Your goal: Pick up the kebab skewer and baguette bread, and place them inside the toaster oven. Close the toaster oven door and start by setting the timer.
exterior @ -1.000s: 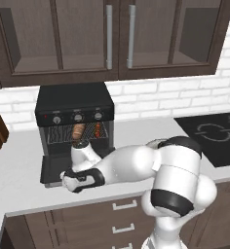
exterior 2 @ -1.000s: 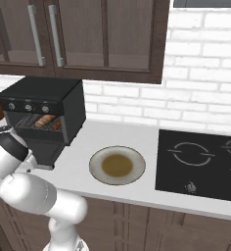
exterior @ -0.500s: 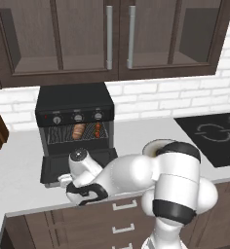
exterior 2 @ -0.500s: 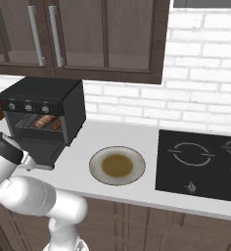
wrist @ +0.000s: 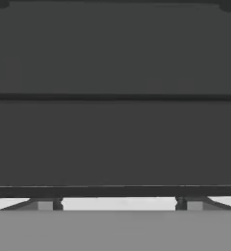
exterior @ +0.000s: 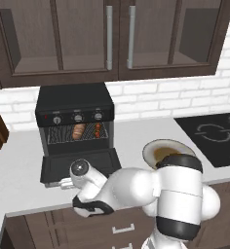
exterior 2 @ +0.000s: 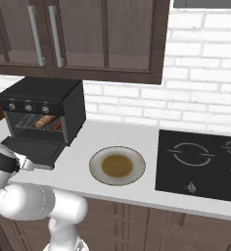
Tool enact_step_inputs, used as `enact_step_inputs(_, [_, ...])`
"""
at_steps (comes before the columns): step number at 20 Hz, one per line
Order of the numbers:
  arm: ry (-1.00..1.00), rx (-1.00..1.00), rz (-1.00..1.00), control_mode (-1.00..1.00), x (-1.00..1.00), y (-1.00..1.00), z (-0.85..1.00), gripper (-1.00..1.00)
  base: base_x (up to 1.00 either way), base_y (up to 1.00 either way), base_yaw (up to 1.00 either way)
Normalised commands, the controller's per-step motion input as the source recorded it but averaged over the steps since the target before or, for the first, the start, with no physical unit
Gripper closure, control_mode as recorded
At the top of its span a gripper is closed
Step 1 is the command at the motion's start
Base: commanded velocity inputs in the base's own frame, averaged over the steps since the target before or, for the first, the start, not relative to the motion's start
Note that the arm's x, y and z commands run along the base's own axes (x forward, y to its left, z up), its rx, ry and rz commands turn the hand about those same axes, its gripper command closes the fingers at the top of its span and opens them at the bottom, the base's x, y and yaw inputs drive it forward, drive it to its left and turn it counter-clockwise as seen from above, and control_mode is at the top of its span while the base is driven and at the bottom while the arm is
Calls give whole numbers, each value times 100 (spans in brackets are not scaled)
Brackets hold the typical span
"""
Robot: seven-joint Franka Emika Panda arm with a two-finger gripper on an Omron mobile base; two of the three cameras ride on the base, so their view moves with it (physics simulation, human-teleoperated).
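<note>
Counter under lowered toaster oven door

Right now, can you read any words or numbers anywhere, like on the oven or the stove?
No words or numbers can be read in these pictures.
toaster oven: tiny marks beside its three knobs, too small to read.
cooktop: white ring drawings for the burners and a small symbol near its front edge, no letters.
cabinets, plate, brick wall: no writing.
</note>
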Motion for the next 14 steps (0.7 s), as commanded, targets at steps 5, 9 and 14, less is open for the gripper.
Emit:
enact_step_inputs(5, [-20,0,-1,-100,42,-56,28,-100,0,0,0])
enact_step_inputs(9, [-10,0,-1,-100,41,-57,59,-100,0,0,0])
enact_step_inputs(14, [-2,0,-2,-100,43,-45,90,-100,0,0,0])
